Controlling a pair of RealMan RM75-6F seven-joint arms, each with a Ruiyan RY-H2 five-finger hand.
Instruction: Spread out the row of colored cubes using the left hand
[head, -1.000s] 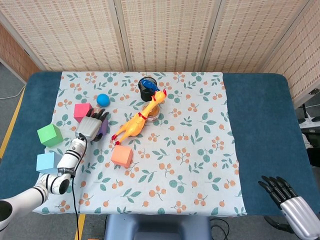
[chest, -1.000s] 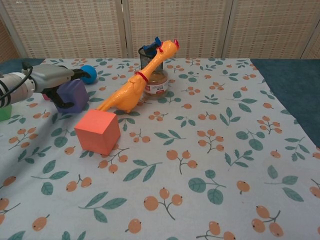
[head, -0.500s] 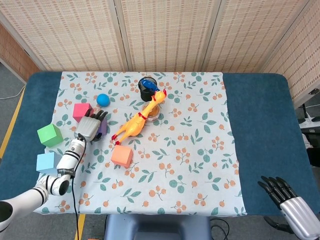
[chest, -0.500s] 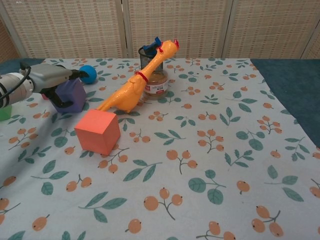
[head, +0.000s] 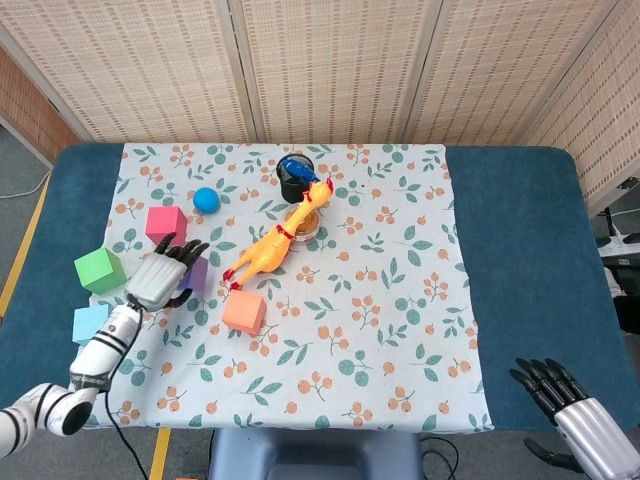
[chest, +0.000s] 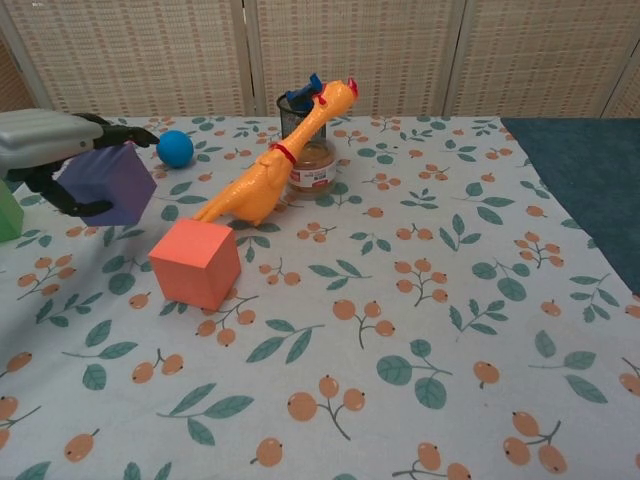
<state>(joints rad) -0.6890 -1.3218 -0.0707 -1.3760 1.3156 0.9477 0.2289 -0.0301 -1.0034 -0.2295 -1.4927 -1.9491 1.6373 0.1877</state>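
My left hand (head: 158, 279) grips a purple cube (head: 196, 272) and holds it tilted above the cloth, seen in the chest view as the hand (chest: 48, 141) over the cube (chest: 108, 184). Around it lie a pink cube (head: 165, 222), a green cube (head: 99, 270), a light blue cube (head: 90, 322) and an orange cube (head: 244, 312). The orange cube (chest: 197, 262) sits just right of the held one. My right hand (head: 562, 398) hangs off the table's front right corner, fingers apart, holding nothing.
A yellow rubber chicken (head: 274, 246) lies diagonally beside the orange cube, its head against a jar (head: 304, 222). Behind it stands a black mesh pen cup (head: 295, 178). A blue ball (head: 206, 199) rests near the pink cube. The floral cloth (head: 400, 300) covers the blue table.
My left hand has lifted the purple cube off the cloth and drawn it back toward me and to the left. The cube is now tilted.
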